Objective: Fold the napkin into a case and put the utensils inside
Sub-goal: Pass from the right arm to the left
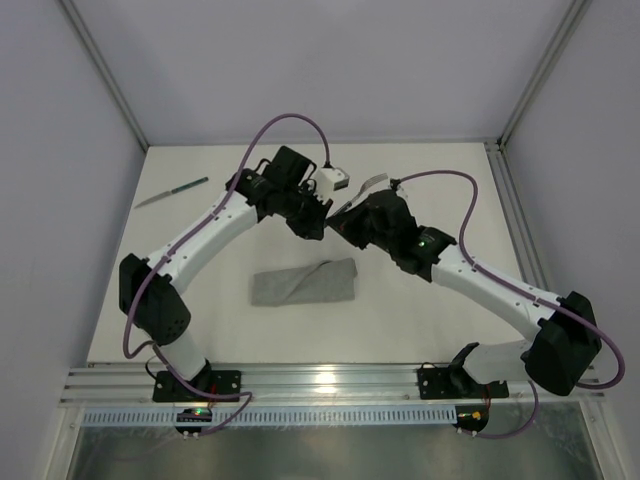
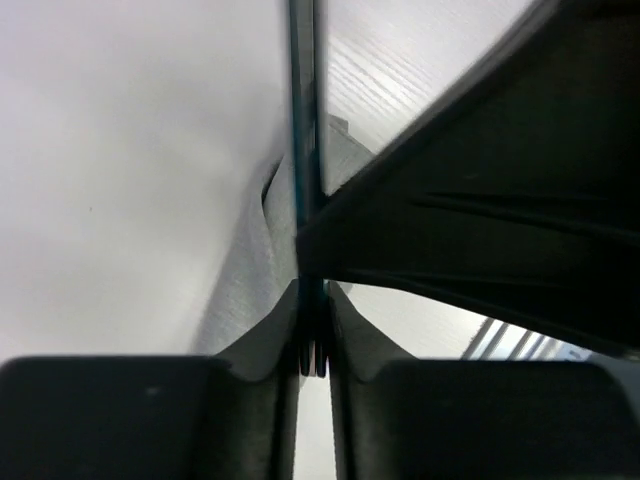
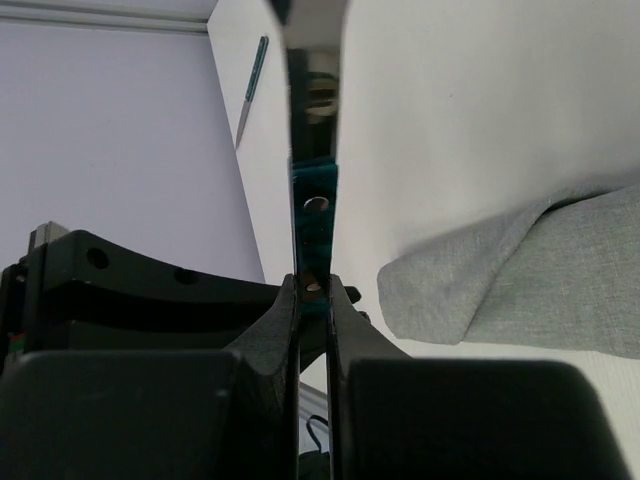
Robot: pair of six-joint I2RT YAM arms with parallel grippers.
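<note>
Left fingers (image 2: 296, 322) are clamping together on the thin teal handle of the fork (image 1: 371, 182), seen edge-on in the left wrist view. The right fingers (image 3: 291, 306) are pinching the same handle at its riveted part. So both arms are holding one utensil btwn them, over the far-middle part of the surface (image 1: 400, 330), w/ the silver tines pointing toward the far-right corner. It's looking like a hand-over, prob. to get a better grip.

Progress: the napkin (image 1: 305, 283) is lying mid-surface, a bit toward the near edge, already folded into a narrow flat band w/ a diagonal flap showing. The folding is looking mostly done, but I can't tell whether a pocket is open. Nothing is sitting inside it yet. The knife (image 1: 172, 192) is lying untouched near the far-left corner, well apart from the napkin.

Remaining: the fork is needing to go into the case, then the knife. I'm judging approx. halfway.
</note>
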